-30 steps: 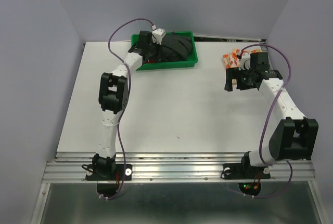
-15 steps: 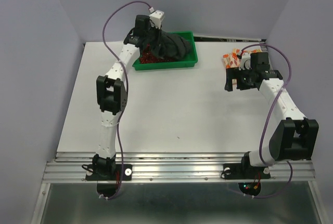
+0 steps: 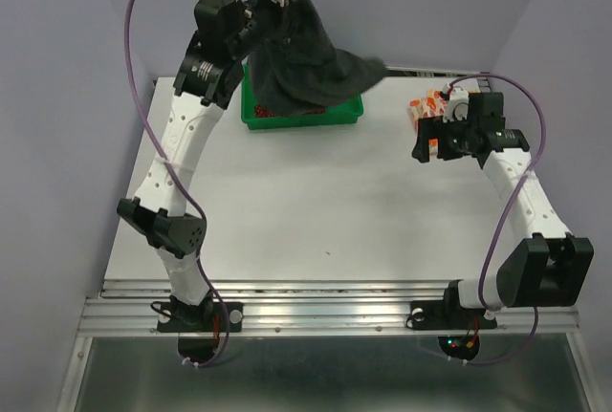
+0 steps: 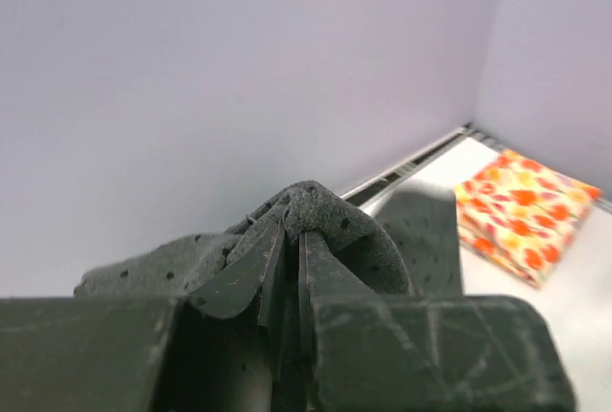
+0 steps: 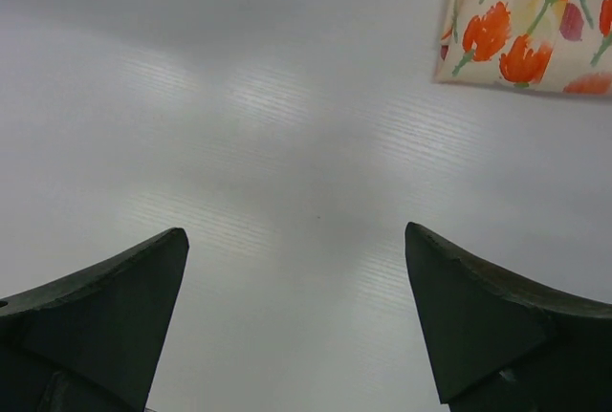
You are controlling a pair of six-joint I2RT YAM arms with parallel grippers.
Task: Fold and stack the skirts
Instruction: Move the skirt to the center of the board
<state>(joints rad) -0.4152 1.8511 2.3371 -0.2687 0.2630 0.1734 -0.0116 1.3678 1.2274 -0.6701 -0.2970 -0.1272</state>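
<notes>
Rising out of the green tray [image 3: 301,121] at the table's [image 3: 316,211] far edge, the left gripper [image 3: 268,10] had climbed within a second from low among the cloth to high above it. The charcoal-grey skirt [image 3: 311,63] came up with it and hung spread in the air over the tray, one corner flaring toward the right. The left jaws were clamped on a bunched fold of that skirt. By my reading the pick had succeeded, and the garment next needed carrying to open table for folding. The dark red skirt [image 3: 271,110] lay uncovered in the tray's near-left part, waiting its turn. The right gripper [image 3: 427,141] had barely moved; it hovered with its jaws wide apart and empty, near the far-right corner. Just beside it the orange-and-white skirt [image 3: 426,106] lay folded.

From overhead the left arm and the draped cloth hid the grip itself, and I could not tell whether the hem had cleared the tray. The left wrist view settled the grip: both fingers [image 4: 330,283] pinched together on a ridge of grey fabric. It showed nothing of how the cloth hung below. The right wrist view showed bare table between its spread fingers, with only a corner of the patterned skirt at the upper right, well apart from them
</notes>
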